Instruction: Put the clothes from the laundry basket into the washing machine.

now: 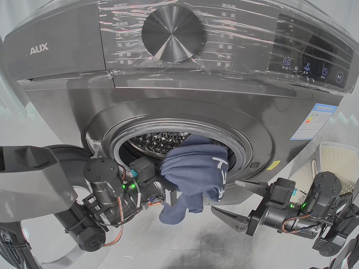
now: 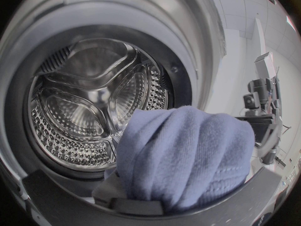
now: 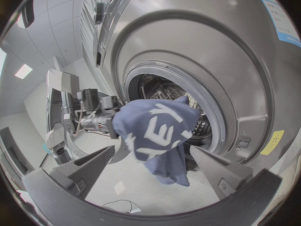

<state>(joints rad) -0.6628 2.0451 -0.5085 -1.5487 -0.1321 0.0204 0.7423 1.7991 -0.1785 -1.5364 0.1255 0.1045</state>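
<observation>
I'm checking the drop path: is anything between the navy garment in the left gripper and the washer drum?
Nothing visible. The navy garment hangs from the left gripper at the door opening, with the drum bare behind it.

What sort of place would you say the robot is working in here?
Most likely a laundry corner in a lab or test room: a front-loading washing machine with its drum open, protective film over its control panel, a cream laundry basket beside it, and a navy garment at the opening.
</observation>
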